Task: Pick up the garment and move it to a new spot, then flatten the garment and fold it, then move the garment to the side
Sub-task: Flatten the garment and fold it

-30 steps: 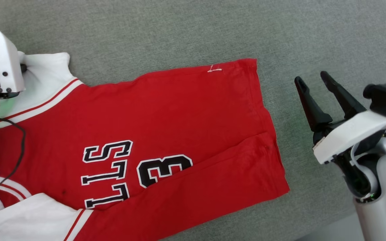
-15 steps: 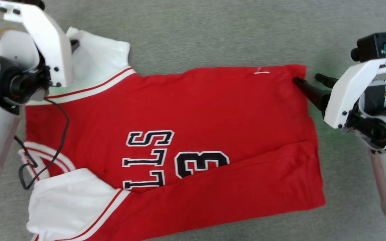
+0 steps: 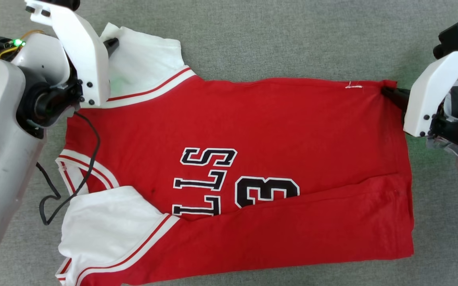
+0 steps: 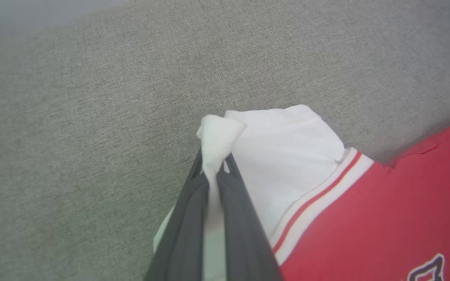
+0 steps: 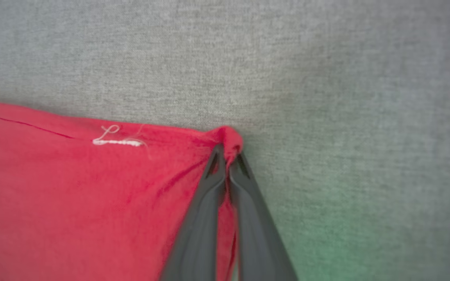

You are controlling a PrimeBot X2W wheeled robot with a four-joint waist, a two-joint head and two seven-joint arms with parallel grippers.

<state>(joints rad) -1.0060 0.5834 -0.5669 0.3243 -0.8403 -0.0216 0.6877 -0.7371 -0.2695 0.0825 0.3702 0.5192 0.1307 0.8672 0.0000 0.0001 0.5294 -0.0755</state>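
Right gripper (image 5: 228, 157) has just closed. A second ago it stood wide open, well off the hem. Half a second ago its fingers were at the hem corner, still spread. Now, in the right wrist view, both fingers are pressed together with the far hem corner (image 5: 231, 136) of the garment (image 3: 253, 159) bunched between the tips. A loose white thread (image 5: 115, 141) sits on the hem edge near the pinch.

Left gripper (image 4: 212, 171): fully closed, as before, nipping a fold of the white sleeve (image 4: 287, 156) at the far shoulder. Cloth pokes out past the tips.

The head camera has swung during this second, so I don't read the jersey's drift across the head view as the cloth moving.

Garment lies spread, lettering (image 3: 229, 178) up, on the grey woven surface (image 3: 292, 35), collar end to my left, hem to my right. The near long edge looks already turned over onto the body, covering part of the lettering. The near sleeve lies flat at lower left.

My reading: both far corners are now held, so I have the far long edge in hand, which is what the next fold needs. That fold would lift the far edge and bring it over toward me.

Risk: the right pinch is thin, only the corner tip, and could slip once tension comes on. Keep both arms level and move them together.
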